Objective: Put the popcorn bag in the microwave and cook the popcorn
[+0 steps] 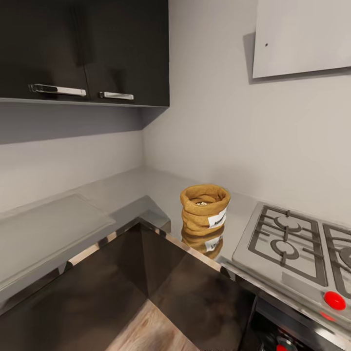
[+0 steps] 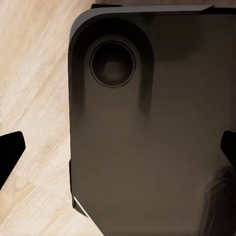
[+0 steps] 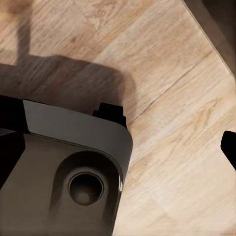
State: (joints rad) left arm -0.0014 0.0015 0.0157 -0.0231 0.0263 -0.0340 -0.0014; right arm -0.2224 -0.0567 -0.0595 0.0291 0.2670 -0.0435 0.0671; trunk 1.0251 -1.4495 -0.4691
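The popcorn bag [image 1: 204,208] stands upright on the grey table [image 1: 122,195], near its inner corner and just beside the gas hob [image 1: 297,243], its rolled rim open with pale popcorn [image 1: 201,203] showing inside and its white label facing the hob side. Dark wall cabinets [image 1: 83,48] hang above the table, well apart from the bag. The left fingers [image 2: 12,150] are spread wide over the robot's dark base [image 2: 147,137] and wooden floor [image 2: 34,73], holding nothing; the right fingers [image 3: 230,145] likewise stand wide apart, empty.
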